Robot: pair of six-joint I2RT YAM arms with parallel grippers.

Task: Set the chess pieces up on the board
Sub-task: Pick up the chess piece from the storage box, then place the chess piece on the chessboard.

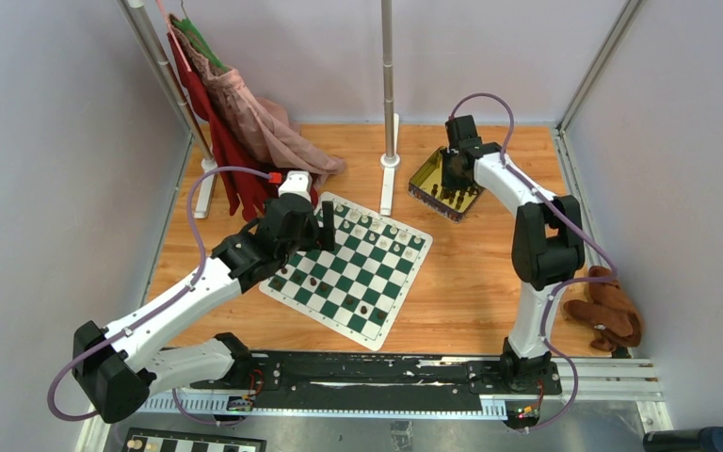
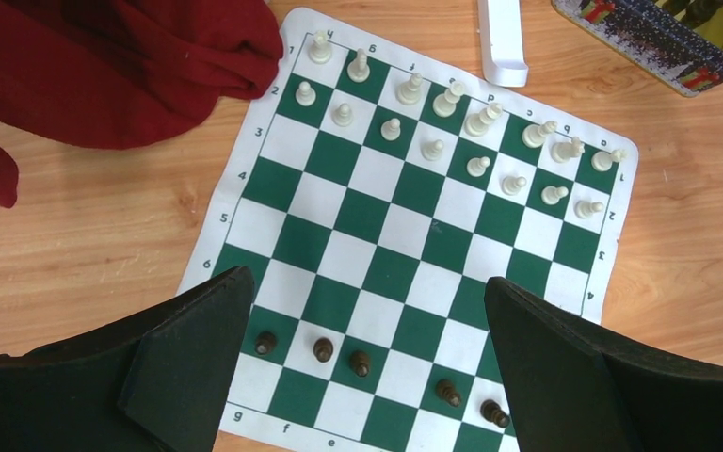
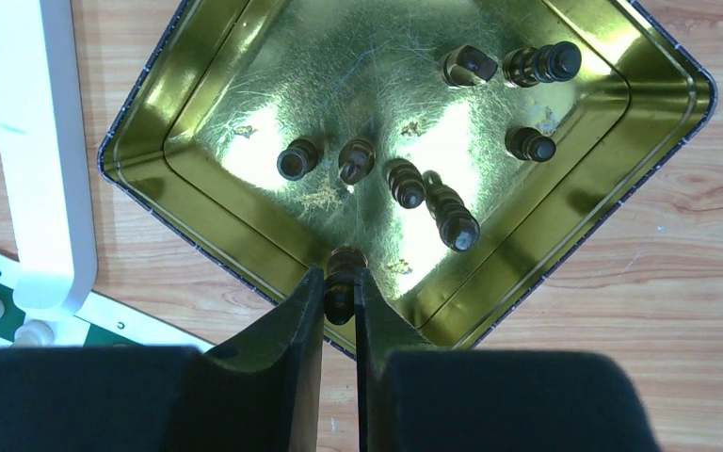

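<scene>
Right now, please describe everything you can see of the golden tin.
The golden tin is an open, shallow metal box with rounded corners, shiny scratched gold inside, dark patterned outside. It lies on the wooden table beside the white stand foot. Seven dark chess pieces rest inside; the right pincer grips an eighth piece at one corner.

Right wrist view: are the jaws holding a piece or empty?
Holding. The jaws stand nearly closed on a dark brown chess piece, at the nearest corner of the gold metal tin.

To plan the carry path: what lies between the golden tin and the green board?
The white foot of the pole stand, seen in the top view.
</scene>
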